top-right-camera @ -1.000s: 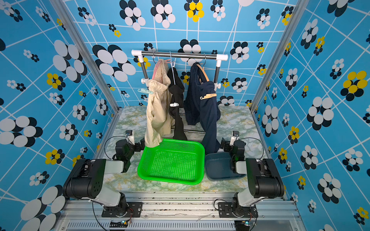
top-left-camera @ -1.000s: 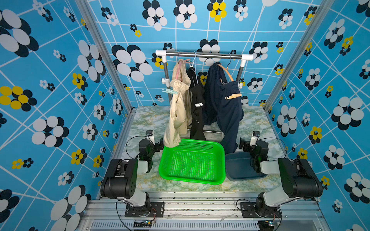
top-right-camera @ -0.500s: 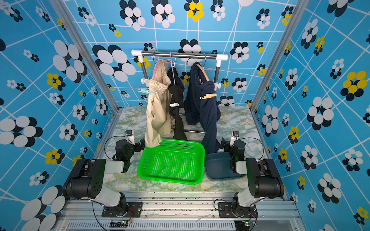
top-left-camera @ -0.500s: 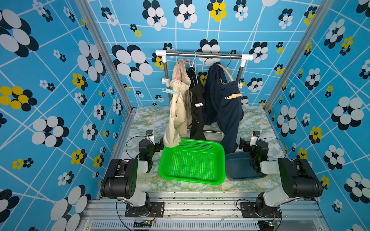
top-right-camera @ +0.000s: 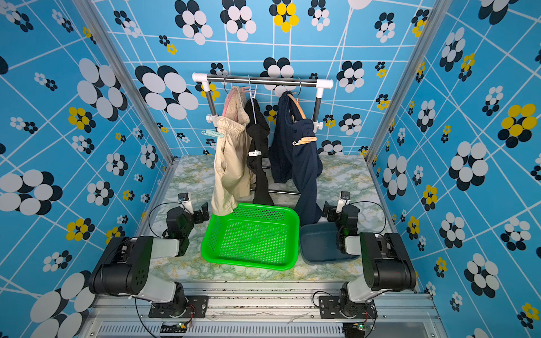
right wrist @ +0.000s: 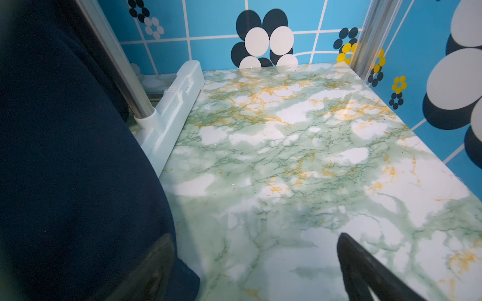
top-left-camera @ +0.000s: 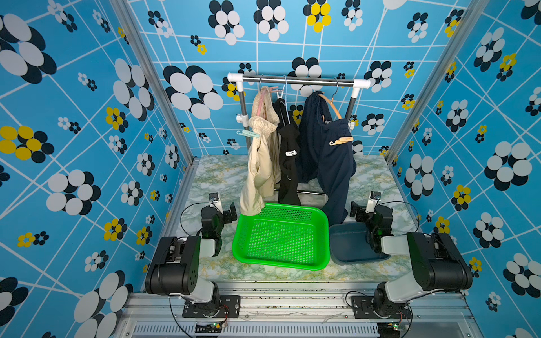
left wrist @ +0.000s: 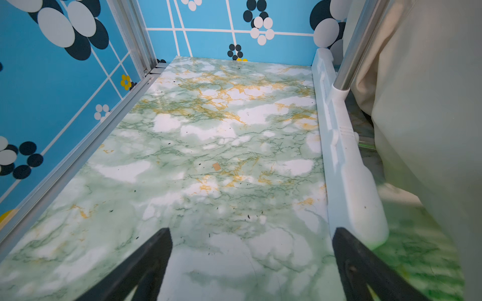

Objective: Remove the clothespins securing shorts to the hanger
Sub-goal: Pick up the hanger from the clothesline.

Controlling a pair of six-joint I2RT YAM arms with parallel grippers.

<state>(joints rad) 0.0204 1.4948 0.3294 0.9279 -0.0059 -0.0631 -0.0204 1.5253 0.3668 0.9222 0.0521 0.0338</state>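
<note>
Three pairs of shorts hang from hangers on a rack at the back: beige [top-left-camera: 263, 164], black [top-left-camera: 288, 169] and navy [top-left-camera: 330, 164]. A mint clothespin [top-left-camera: 248, 134] grips the beige waistband, a white one [top-left-camera: 290, 153] sits on the black pair, and a tan one [top-left-camera: 341, 141] on the navy pair. My left gripper [top-left-camera: 229, 211] [left wrist: 253, 230] rests low over the table, open and empty, with the beige shorts [left wrist: 430, 104] beside it. My right gripper [top-left-camera: 355, 210] [right wrist: 255, 236] is open and empty too, one finger against the hanging navy shorts [right wrist: 65, 156].
A green mesh basket [top-left-camera: 295, 208] stands under the shorts between the arms, and a grey-blue bin [top-left-camera: 351, 248] sits next to it by the right arm. The rack's white feet [left wrist: 347, 169] [right wrist: 177, 104] lie on the marble table. Patterned walls close in three sides.
</note>
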